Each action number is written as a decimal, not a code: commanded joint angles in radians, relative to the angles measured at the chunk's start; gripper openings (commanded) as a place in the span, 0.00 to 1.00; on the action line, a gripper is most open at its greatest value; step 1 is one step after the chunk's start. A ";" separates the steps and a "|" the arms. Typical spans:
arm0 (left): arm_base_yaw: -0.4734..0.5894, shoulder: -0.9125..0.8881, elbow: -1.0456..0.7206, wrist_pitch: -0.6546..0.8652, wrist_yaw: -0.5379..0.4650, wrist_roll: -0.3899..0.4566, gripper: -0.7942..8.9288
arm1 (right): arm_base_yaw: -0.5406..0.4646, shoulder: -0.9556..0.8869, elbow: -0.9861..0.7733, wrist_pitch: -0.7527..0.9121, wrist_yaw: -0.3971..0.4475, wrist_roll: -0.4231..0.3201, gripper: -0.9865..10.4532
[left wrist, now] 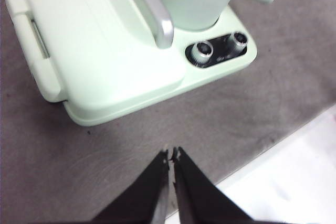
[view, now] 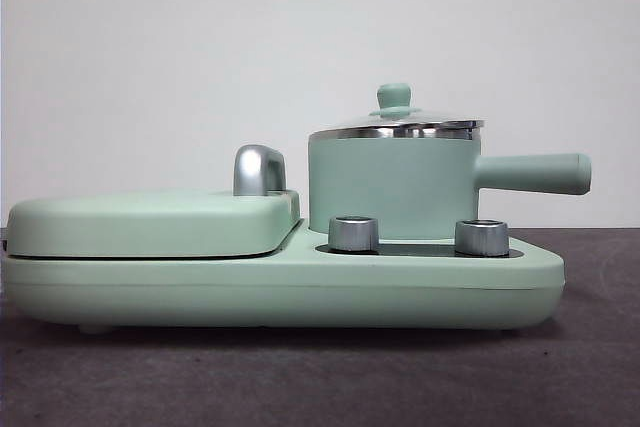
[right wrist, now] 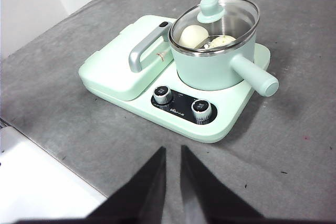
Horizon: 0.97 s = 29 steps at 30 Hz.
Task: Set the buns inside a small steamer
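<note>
1. Both white buns (right wrist: 202, 38), one smooth and one pleated, sit inside the mint-green round steamer pot (right wrist: 212, 69), visible through its glass lid with green knob (right wrist: 212, 9).
2. The pot stands on the mint-green cooker base (right wrist: 231, 119), well ahead of both sets of fingers.
3. Left gripper (left wrist: 172, 153): fingers pressed nearly together, holding nothing, hovering over the grey desk (left wrist: 131, 150), clear of the base.
4. Right gripper (right wrist: 172, 150): fingers a narrow gap apart, empty too, well short of the two steel dials (right wrist: 181, 103).
5. By my read the loading looks done; best now to keep both arms clear and avoid nudging the long green handle (right wrist: 254, 74).
</note>
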 commanded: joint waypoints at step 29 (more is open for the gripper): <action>0.623 -0.360 -0.400 0.450 -0.009 0.286 0.09 | 0.006 0.002 0.010 0.010 -0.001 0.001 0.11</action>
